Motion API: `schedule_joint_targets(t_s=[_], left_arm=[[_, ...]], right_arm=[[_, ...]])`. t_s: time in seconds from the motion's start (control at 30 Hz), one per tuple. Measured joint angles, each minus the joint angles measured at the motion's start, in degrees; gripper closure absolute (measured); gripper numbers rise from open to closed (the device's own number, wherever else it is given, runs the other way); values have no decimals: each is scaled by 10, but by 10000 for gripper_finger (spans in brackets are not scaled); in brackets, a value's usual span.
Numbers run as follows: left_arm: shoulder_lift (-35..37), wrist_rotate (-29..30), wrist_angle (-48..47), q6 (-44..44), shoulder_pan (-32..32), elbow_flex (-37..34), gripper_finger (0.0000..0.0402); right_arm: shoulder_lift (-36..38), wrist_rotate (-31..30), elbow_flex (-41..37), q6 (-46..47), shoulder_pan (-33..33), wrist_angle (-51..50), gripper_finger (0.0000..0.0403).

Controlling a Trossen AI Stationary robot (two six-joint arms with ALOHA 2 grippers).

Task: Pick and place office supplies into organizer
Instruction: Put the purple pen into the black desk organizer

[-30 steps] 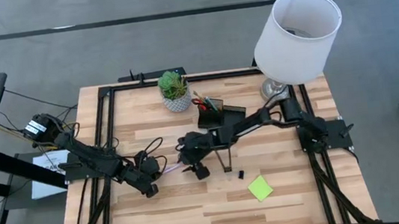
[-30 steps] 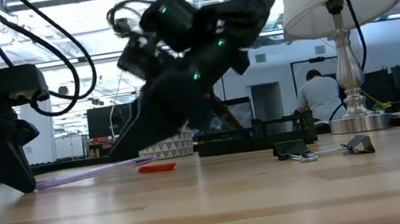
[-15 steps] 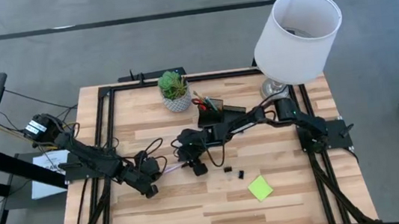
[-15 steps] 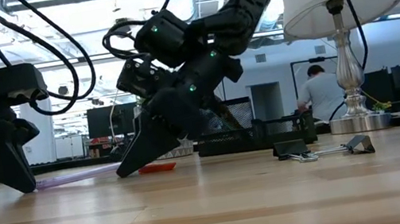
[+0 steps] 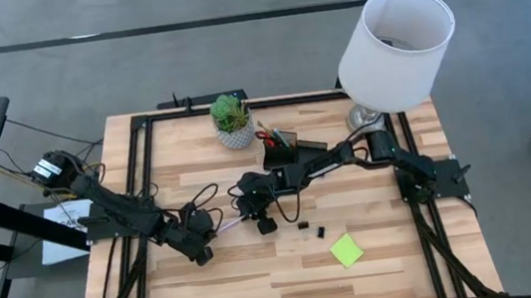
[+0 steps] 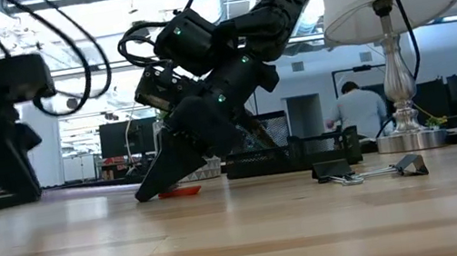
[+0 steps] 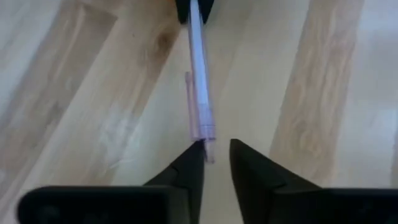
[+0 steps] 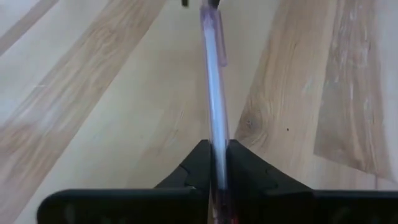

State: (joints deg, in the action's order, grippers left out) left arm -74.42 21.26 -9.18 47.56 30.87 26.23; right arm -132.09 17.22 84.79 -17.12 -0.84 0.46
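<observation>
Lifted since a second ago, the left gripper [image 7: 214,163] has let go of the pen [image 8: 214,81], fingers parted just off its tip (pale lilac, translucent, clip visible). Right gripper [image 8: 212,163] clamps its other end mid-table.

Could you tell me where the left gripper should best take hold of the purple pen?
Take the purple pen at its free end, fingers straddling the thin barrel, coming along its length. The right gripper holds the other end; the open left gripper is lined up there.
</observation>
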Motion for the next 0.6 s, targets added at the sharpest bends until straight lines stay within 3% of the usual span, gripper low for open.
schedule_joint_targets(t_s=[0.27, 0.43, 0.6], left_arm=[[8, 30, -130, 19, -1, 125, 261], [10, 83, -174, -15, -12, 203, 237], [10, 136, -227, -60, -19, 307, 228]], right_arm=[[24, 1, -4, 61, 0, -15, 372], [64, 1, -3, 75, 0, -28, 372], [127, -12, -3, 105, 0, -127, 372]])
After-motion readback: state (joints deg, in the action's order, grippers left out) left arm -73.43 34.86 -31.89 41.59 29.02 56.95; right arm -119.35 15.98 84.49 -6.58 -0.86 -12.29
